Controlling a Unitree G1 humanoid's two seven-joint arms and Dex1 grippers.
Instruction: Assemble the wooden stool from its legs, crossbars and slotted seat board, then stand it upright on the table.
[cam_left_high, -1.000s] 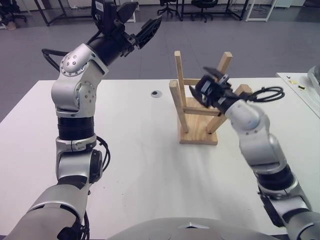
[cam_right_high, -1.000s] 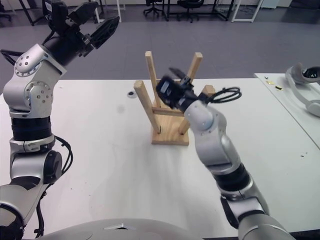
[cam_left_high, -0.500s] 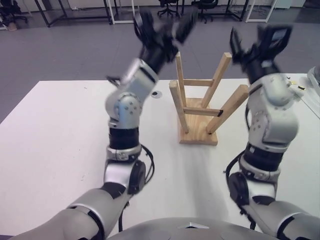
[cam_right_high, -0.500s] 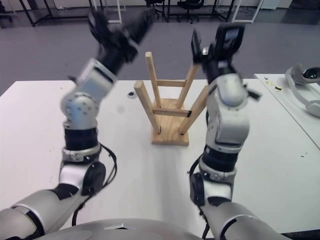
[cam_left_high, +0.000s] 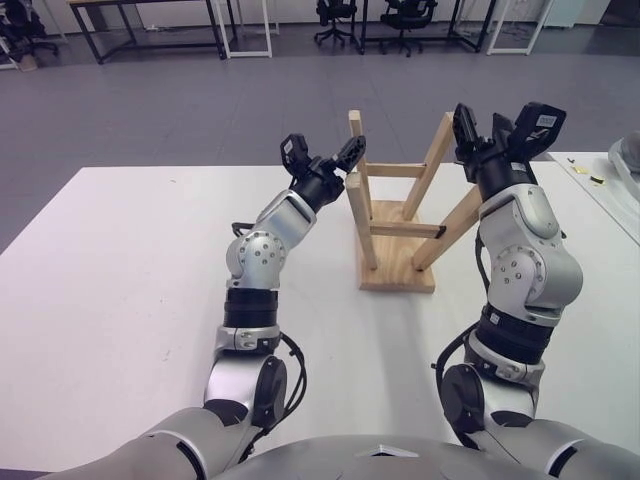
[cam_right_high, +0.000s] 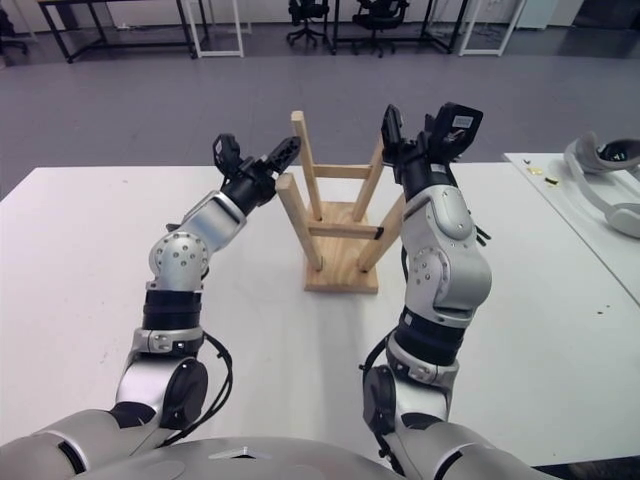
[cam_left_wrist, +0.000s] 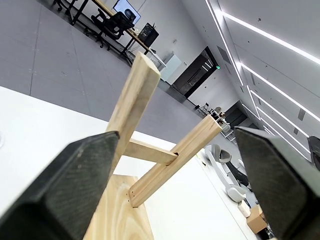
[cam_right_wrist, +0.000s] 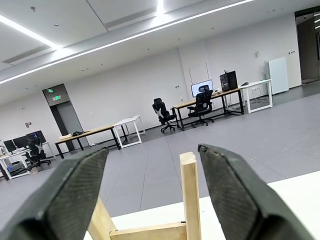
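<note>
The left arm has swung in toward the stool (cam_left_high: 397, 262) and the right arm out to its right side within the last second: the left tool (cam_left_high: 322, 155) has dropped from high up to the left-hand legs, and the right tool (cam_left_high: 498, 125) has lifted off the crossbars to the tops of the right-hand legs. Nothing about the stool itself has shifted.

From the left eye, the stool stands between the two tools, upside down on the desk (cam_left_high: 120, 280), its seat board (cam_left_high: 397, 274) flat underneath. Four pale legs (cam_left_high: 357, 215) splay upward, tied by two crossbars (cam_left_high: 405, 230). Each tool is spread wide and holds nothing.

From the right eye, the same layout shows: the left tool is just beside the nearest leg top, and the right tool is close to the far right leg. I cannot tell whether either one touches the wood.

At the left wrist, one leg rises between the wide-apart fingers (cam_left_wrist: 65, 190), with a crossbar and a second leg beyond.

At the right wrist, a leg top stands beyond the gap of the open fingers (cam_right_wrist: 75, 190), with a crossbar joining it lower down.

Assembly looks finished, with every joint seated. What seems left is to grip the stool, turn it over and set it on its legs.
</note>
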